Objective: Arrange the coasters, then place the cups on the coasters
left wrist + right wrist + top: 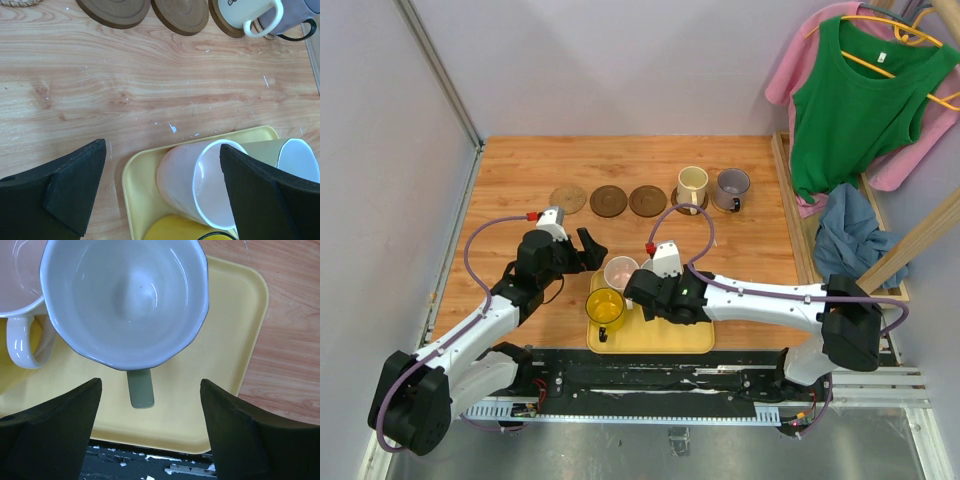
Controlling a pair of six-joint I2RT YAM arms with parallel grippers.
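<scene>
At the back of the table lie a tan coaster (pixel 568 198) and two dark brown coasters (pixel 608 200) (pixel 647 200). Beside them a cream cup (pixel 692 185) and a grey-purple cup (pixel 732 187) each stand on a coaster. The yellow tray (pixel 670 335) holds a yellow cup (pixel 605 308), a pink cup (pixel 620 272) and a pale green-white cup (pixel 125 300). My left gripper (pixel 162 145) hangs open over the tray's far left corner, with the pink cup (pixel 200 180) standing beyond its fingertips. My right gripper (pixel 150 382) is open, its fingers apart on either side of the green-white cup's handle (pixel 140 390).
A wooden rack (pixel 800 230) with hanging clothes and a blue cloth (pixel 845 235) stands at the right. White walls close in the back and left. The black arm-mount rail (pixel 670 375) runs right in front of the tray's near rim.
</scene>
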